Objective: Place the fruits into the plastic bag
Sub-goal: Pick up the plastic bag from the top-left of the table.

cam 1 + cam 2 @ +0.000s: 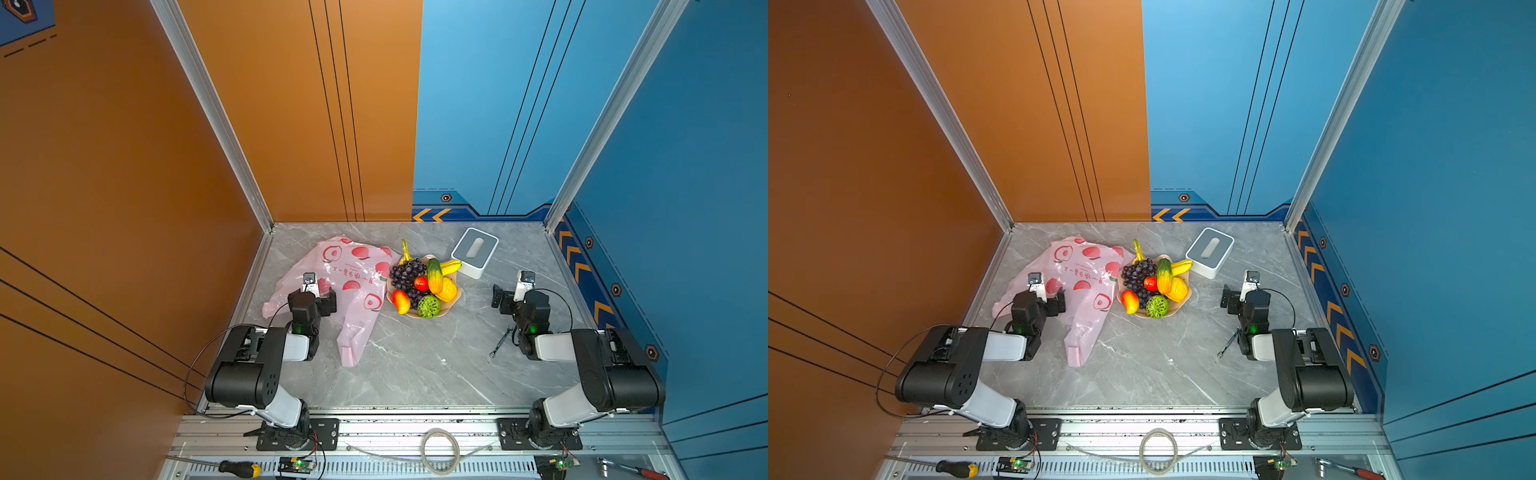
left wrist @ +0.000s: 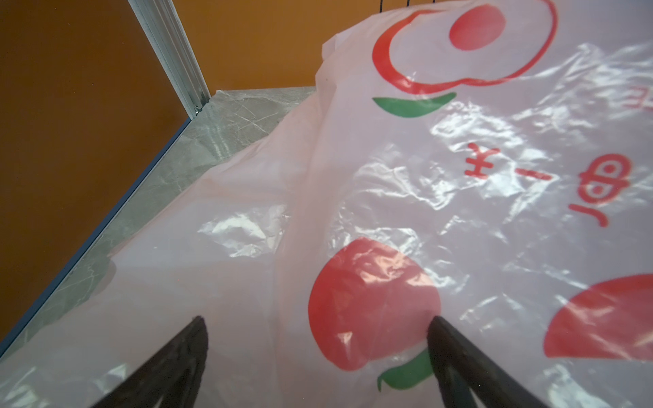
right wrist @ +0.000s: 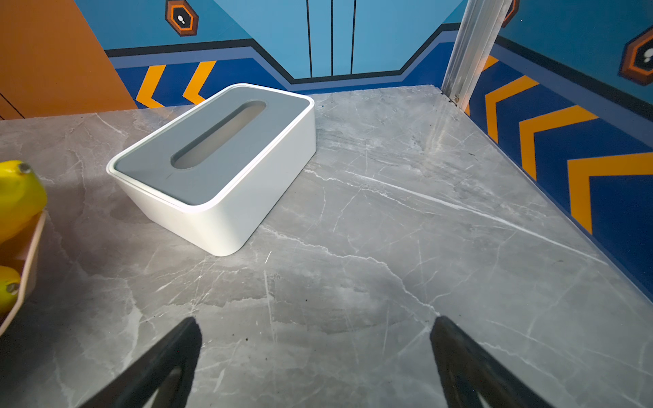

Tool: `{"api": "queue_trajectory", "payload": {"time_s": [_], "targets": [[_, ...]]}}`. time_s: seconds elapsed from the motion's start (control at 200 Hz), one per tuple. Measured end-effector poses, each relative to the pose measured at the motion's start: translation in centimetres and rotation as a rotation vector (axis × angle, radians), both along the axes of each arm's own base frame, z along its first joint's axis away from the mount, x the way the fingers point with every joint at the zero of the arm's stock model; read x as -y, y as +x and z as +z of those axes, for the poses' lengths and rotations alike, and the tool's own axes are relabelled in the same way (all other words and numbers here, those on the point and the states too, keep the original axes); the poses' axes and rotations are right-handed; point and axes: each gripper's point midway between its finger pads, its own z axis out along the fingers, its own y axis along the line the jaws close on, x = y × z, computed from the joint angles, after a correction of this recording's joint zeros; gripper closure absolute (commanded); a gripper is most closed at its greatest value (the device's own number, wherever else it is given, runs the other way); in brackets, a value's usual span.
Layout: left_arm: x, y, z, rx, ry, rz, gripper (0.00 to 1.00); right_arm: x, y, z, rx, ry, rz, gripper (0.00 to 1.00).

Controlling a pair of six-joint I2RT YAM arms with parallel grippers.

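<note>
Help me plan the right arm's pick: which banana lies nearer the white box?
The banana beside the papaya, pointing toward the box; the other banana pokes out behind the grapes.

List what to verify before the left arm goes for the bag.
1. Left gripper open: ok, jaws spread just above the plastic bag.
2. Right gripper open and empty: ok, it is over the table.
3. Fruits reachable: ok, piled on the plate beside the bag.
4. Bag mouth open: not ok, the bag lies flattened and crumpled.
5. Right arm's surroundings clear: not ok, a wrench lies on the table beside it.
</note>
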Motion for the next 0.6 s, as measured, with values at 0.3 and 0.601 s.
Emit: {"api": "queue_trajectory", "payload": {"time_s": [0.3, 0.601], "targets": [[-0.11, -0.01, -0.04, -0.001, 0.0, 0.002, 0.02, 0.0, 0.0, 0.0, 0.0, 0.0, 0.0, 0.0], [0.0, 0.01, -0.05, -0.001, -0.003, -0.004, 0.02, 0.0, 0.0, 0.0, 0.0, 0.0, 0.0, 0.0]]}}
